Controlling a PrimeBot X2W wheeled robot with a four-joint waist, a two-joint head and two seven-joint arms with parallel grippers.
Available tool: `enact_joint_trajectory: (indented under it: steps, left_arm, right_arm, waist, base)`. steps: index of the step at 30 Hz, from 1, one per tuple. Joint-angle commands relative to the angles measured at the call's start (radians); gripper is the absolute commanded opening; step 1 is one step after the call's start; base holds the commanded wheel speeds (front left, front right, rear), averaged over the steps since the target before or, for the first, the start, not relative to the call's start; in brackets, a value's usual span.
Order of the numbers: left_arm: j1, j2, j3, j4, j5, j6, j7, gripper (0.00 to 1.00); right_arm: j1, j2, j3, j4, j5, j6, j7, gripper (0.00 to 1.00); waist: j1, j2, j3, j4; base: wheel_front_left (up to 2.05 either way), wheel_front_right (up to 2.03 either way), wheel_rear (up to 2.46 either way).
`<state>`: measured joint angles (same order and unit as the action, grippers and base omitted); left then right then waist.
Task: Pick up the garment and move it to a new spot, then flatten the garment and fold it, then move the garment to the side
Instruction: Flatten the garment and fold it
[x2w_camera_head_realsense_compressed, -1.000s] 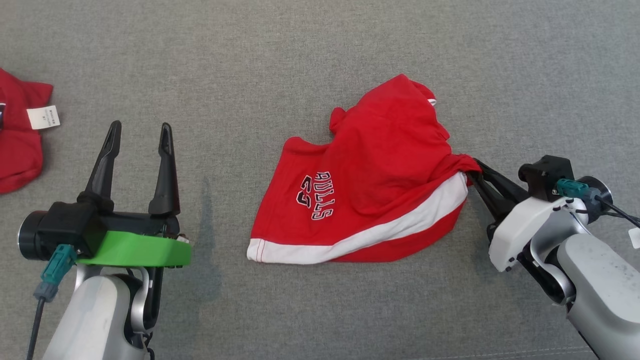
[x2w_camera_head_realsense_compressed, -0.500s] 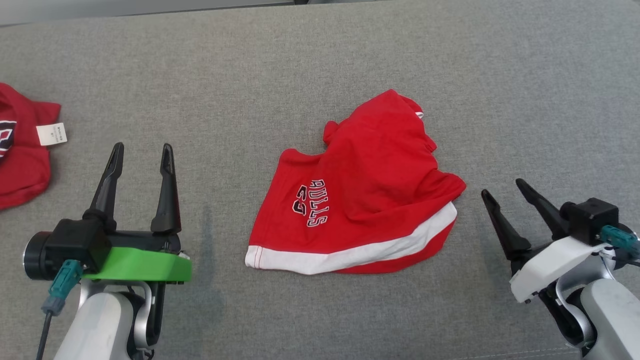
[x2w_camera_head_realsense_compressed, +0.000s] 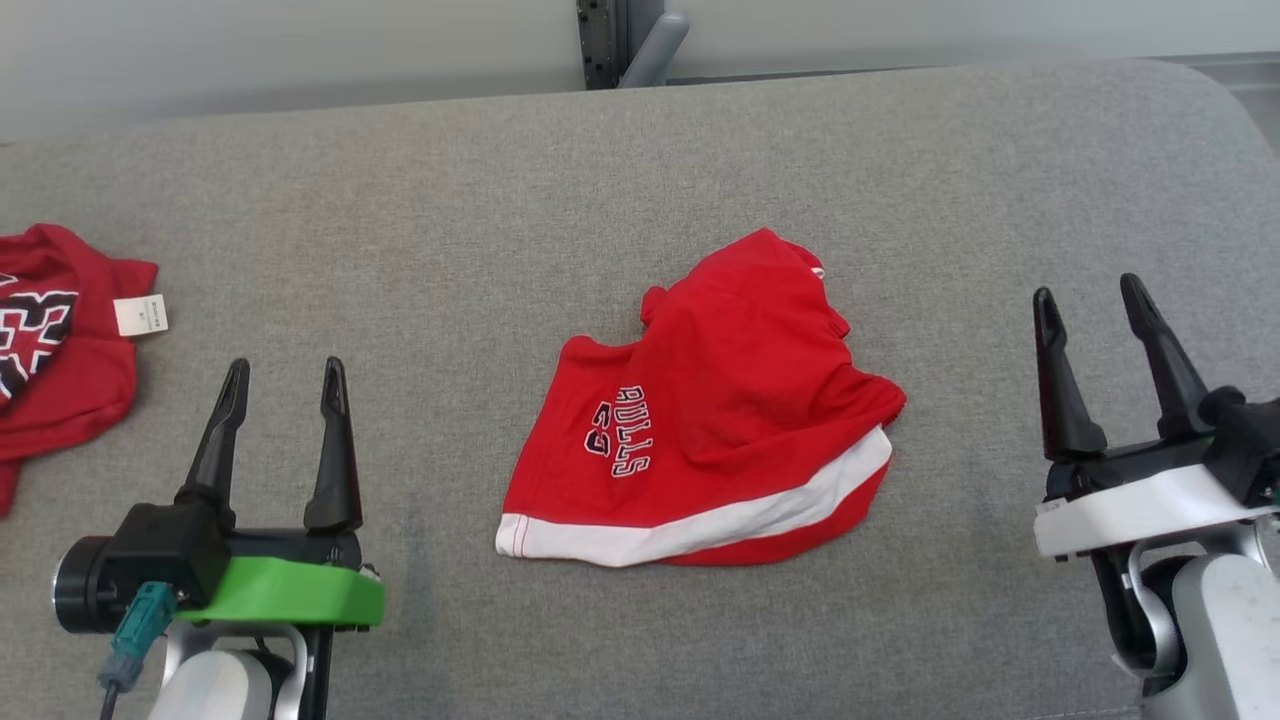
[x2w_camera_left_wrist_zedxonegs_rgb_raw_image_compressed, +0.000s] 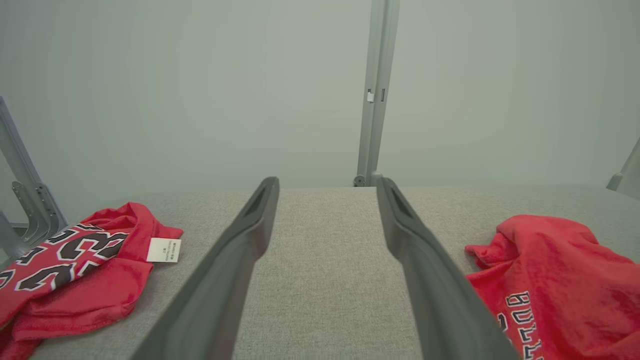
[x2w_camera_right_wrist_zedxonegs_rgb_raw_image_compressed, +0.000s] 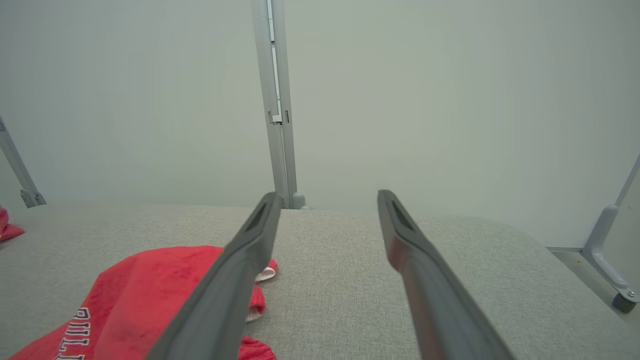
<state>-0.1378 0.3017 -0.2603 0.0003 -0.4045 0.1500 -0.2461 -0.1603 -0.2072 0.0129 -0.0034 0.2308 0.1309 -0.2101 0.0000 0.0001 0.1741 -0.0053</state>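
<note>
Garment (x2w_camera_head_realsense_compressed: 700, 440), red with a white hem, lies crumpled on the table (x2w_camera_head_realsense_compressed: 400, 200) between my tools, touching neither. Left tool (x2w_camera_head_realsense_compressed: 285, 365) and right tool (x2w_camera_head_realsense_compressed: 1087, 287) stand open, holding nothing; another red shirt (x2w_camera_head_realsense_compressed: 50, 370) lies far left.

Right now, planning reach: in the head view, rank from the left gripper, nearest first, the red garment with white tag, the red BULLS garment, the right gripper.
1. Red garment with white tag, far left.
2. Red BULLS garment, centre.
3. Right gripper, far right.
</note>
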Motion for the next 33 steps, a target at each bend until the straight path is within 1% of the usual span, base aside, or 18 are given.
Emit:
enact_joint_trajectory:
  steps: [1,6,9,22,26,29,33]
  left_arm:
    - [0.017,0.009,0.0,-0.006,-0.005,0.005,0.004,1.0]
    - [0.052,0.013,-0.002,-0.019,-0.012,0.016,0.008,1.0]
    - [0.06,0.015,-0.006,-0.026,-0.013,0.018,0.015,1.0]
    - [0.046,0.021,-0.016,-0.034,-0.006,0.023,0.02,1.0]
    - [0.037,0.015,-0.017,-0.033,-0.012,0.021,0.016,1.0]
    - [0.021,0.006,-0.043,-0.015,-0.014,-0.004,0.024,1.0]
    - [-0.002,-0.016,-0.102,0.052,-0.043,-0.06,0.069,1.0]
  right_arm:
    - [0.026,0.01,-0.001,-0.008,-0.013,0.0,0.001,1.0]
    - [0.065,0.049,0.012,-0.021,-0.017,0.0,0.002,1.0]
    - [0.078,0.061,0.019,-0.022,-0.019,0.0,0.002,1.0]
    - [0.072,0.056,0.015,-0.015,-0.009,0.0,0.008,1.0]
    - [0.066,0.054,0.017,-0.016,-0.007,0.0,0.014,1.0]
    - [0.059,0.055,0.021,-0.017,-0.005,0.0,0.018,1.0]
    - [0.061,0.056,0.027,-0.01,-0.006,0.0,0.025,1.0]
  waist:
    - [0.0,-0.0001,-0.027,0.0]
    - [0.0,-0.0001,-0.044,-0.005]
    - [0.0,-0.0001,-0.045,-0.006]
    - [0.0,-0.0001,-0.042,0.002]
    - [0.0,-0.0001,-0.038,0.004]
    - [0.0,-0.0001,-0.025,0.002]
    - [0.0,-0.0001,-0.002,-0.002]
  base:
    - [0.0,0.0,0.0]
    - [0.0,0.0,0.0]
    - [0.0,0.0,0.0]
    - [0.0,0.0,0.0]
    - [0.0,0.0,0.0]
    - [0.0,0.0,0.0]
    - [0.0,0.0,0.0]
